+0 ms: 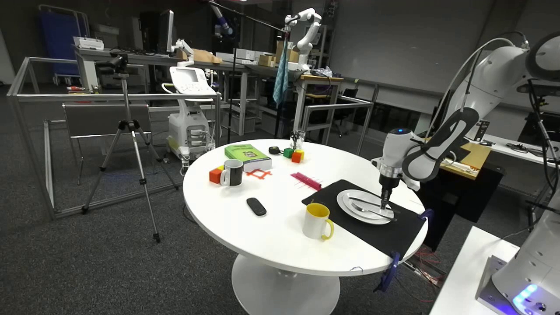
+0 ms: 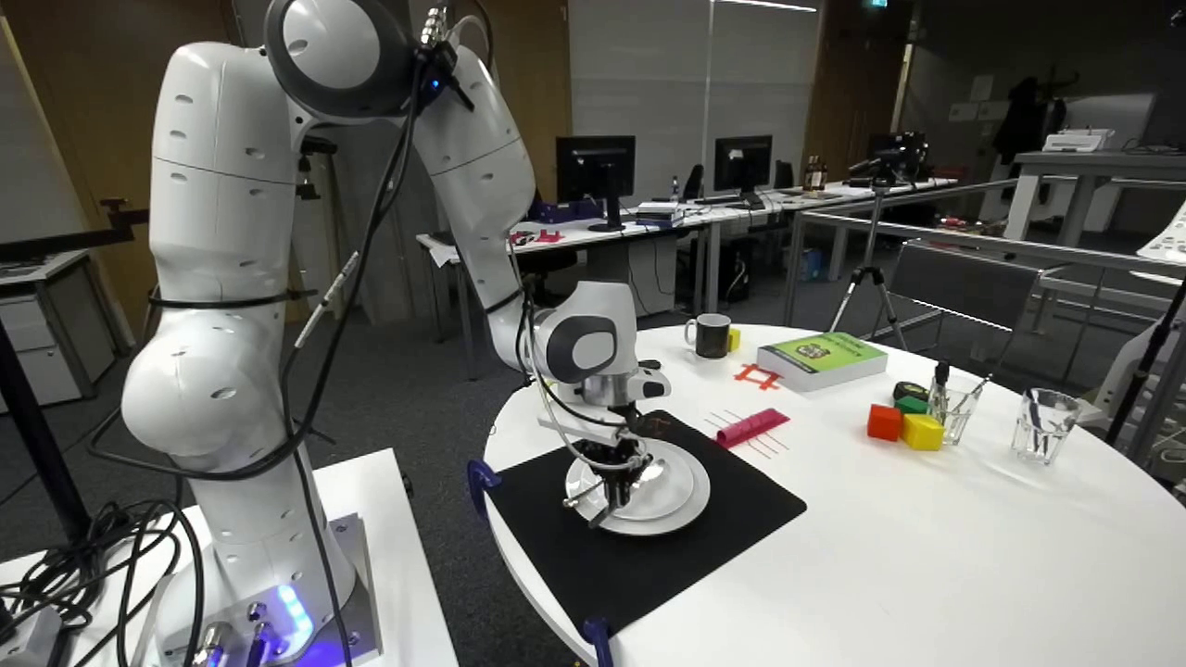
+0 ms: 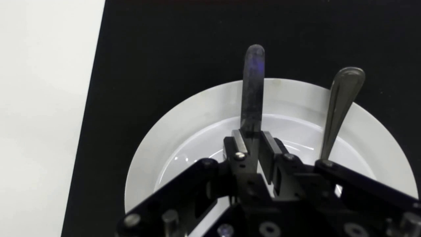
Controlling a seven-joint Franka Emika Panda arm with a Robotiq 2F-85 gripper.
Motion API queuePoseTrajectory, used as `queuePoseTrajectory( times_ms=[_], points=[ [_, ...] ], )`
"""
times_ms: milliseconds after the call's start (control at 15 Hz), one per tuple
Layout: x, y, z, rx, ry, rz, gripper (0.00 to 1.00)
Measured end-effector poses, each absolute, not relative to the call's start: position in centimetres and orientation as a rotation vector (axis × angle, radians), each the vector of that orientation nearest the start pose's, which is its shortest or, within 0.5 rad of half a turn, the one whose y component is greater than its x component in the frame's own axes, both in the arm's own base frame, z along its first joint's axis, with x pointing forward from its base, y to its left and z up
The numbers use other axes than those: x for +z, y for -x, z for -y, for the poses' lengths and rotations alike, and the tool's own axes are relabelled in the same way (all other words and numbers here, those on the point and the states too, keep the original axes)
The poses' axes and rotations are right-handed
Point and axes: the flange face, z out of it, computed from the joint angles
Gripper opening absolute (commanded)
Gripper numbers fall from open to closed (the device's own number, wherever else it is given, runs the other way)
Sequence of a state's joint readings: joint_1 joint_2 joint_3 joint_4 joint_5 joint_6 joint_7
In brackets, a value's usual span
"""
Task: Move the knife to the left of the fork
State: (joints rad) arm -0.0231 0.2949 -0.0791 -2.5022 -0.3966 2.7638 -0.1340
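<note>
Knife point(image 3: 253, 82), pinched in the narrowed end effector point(image 3: 252, 140), points its handle to 12 o'clock in the wrist view; the handle of the fork point(image 3: 340, 98) points to 1 o'clock. Beneath both is a white plate point(image 3: 184, 115), then a black mat point(image 3: 164, 49).

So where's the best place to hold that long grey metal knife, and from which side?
Probably hold the knife by its slim handle, coming from straight above with one finger along each long side, the way the black gripper is placed. It's long and thin and lies across the round white plate, handle poking past the rim, with a gap before the silvery metal fork.
</note>
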Motion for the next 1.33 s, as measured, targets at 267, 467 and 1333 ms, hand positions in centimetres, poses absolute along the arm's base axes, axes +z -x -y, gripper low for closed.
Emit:
queuePoseTrajectory(
  times_ms=[267, 467, 1333],
  points=[
    [18.2, -46.4, 2.3, 0.054, 3.223, 0.596, 0.04],
    [18.8, -46.2, 0.3, 0.092, 3.188, 0.497, 0.04],
    [19.4, -45.1, -3.1, 0.235, 3.105, 0.326, 0.04]
  ],
)
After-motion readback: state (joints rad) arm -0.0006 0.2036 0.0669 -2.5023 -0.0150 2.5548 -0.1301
